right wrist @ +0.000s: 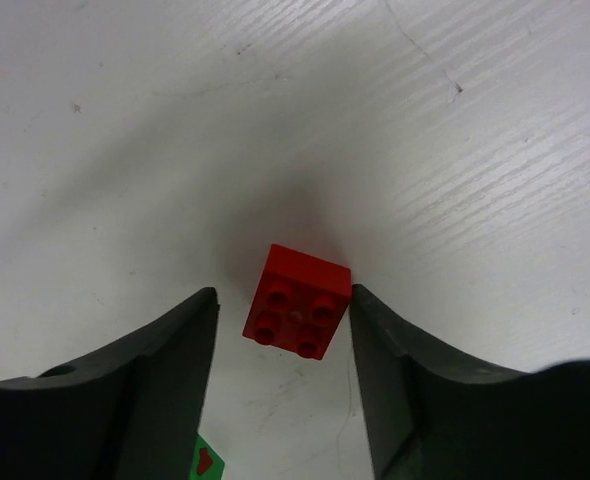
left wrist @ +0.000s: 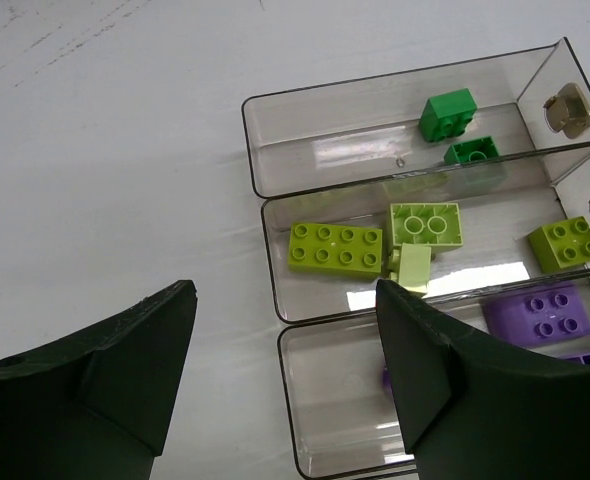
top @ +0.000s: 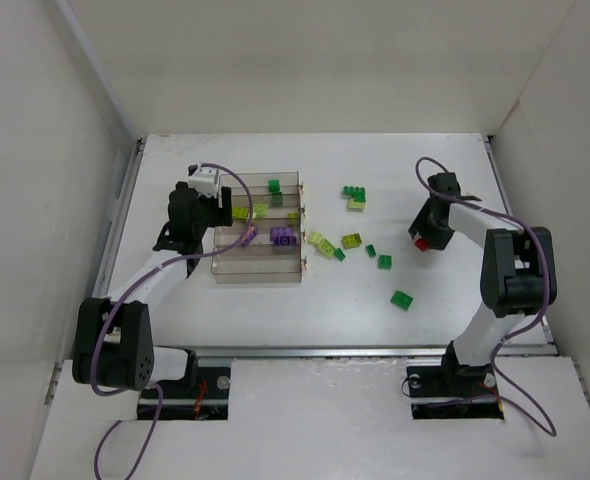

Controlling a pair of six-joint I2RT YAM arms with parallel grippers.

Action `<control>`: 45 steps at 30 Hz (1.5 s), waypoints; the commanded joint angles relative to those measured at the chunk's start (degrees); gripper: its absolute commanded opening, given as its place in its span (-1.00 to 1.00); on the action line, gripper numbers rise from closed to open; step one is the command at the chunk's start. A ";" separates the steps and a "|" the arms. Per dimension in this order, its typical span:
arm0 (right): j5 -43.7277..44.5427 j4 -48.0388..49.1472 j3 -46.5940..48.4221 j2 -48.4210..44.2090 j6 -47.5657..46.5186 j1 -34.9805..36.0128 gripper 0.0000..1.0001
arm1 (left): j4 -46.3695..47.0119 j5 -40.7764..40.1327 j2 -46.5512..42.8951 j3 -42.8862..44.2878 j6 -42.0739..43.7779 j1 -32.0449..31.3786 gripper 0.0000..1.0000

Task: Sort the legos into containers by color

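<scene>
**Red brick [right wrist: 297, 300] sat between parted jaws**

The left gripper [left wrist: 285, 300] hung empty, jaws apart, over the left end of the containers [left wrist: 275, 250]. These held green, yellow-green and purple legos [left wrist: 337, 248]. Loose bricks [top: 352, 240] lay just right of them. Far right, the right gripper [right wrist: 284, 293] straddled the red brick, unclamped, with a gap on one side.

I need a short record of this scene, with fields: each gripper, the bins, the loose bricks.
left gripper: open, empty, above tray end
right gripper: open, fingers either side of red brick
bins: green bricks in one, yellow-green bricks in next, purple bricks in third
loose bricks: green and yellow-green, on table right of tray
</scene>
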 commanded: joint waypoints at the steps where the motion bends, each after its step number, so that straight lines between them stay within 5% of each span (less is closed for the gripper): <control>1: -1.40 0.76 -0.05 -0.10 -0.73 0.09 0.16 | 2.58 0.83 -2.18 0.05 0.52 -0.21 0.37; 7: -1.93 1.37 -0.05 -0.10 -2.74 0.09 -0.96 | 2.58 0.83 -2.71 0.05 0.52 -0.21 0.37; 8: -1.93 1.38 0.47 -0.10 -3.27 0.09 -1.00 | 2.58 0.83 -2.71 0.05 0.52 -0.21 0.37; 13: -1.41 1.38 6.96 -4.22 -10.64 5.08 -1.00 | 2.58 0.31 -3.24 -0.48 0.52 -0.21 0.37; 17: -1.66 4.36 15.40 -5.37 -24.51 19.04 -1.00 | 3.10 -6.78 -3.24 -0.48 -1.93 -0.21 0.37; 22: -14.38 -0.62 27.42 3.12 -43.77 40.92 -1.00 | 3.10 -19.10 -3.76 -1.01 -6.33 -0.21 0.43; 30: -21.96 -3.46 35.19 10.88 -47.31 46.14 -1.00 | 2.05 -21.14 -4.29 -1.01 -6.86 0.84 0.43; 42: -21.97 -6.17 33.43 13.35 -52.67 48.51 -1.00 | 2.05 -18.33 -4.29 -1.54 -7.39 0.84 0.43; 45: -21.45 -8.81 33.96 14.85 -56.53 49.65 -0.87 | 2.05 -17.81 -4.82 -1.54 -7.39 0.84 0.43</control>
